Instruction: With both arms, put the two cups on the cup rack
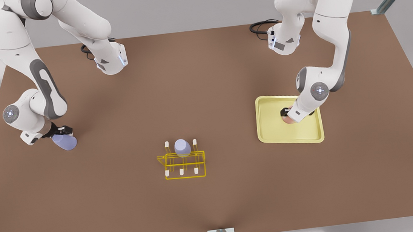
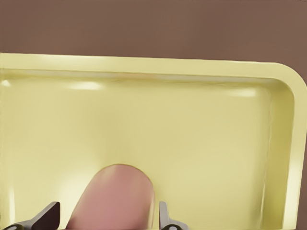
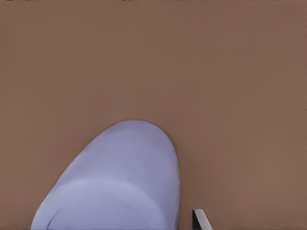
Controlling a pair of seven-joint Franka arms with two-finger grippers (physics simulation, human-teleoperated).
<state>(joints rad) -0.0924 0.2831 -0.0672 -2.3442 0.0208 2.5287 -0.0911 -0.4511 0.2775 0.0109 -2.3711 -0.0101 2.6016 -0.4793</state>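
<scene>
Rack [image 1: 184, 160]: centre near, one lavender cup [image 1: 182, 147] seated.
Right gripper [image 1: 61, 130]: far left, open at second lavender cup [image 1: 65, 142], tilted.
Left gripper [image 1: 289, 113]: right, at salmon-pink cup [image 1: 287, 120] in tray [image 1: 268, 132]; grip cannot be told.
Left: racking both.

No readable text, labels, numbers or signs appear anywhere.

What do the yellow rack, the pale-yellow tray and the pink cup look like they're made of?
The bright-yellow cup rack looks like thin coated wire, an open frame with white-tipped pegs. The flat pale-yellow tray looks like moulded plastic, glossy, with soft highlights along its rounded rim. The salmon-pink cup, between the left gripper fingers, looks smooth and matte, perhaps plastic or ceramic.
</scene>
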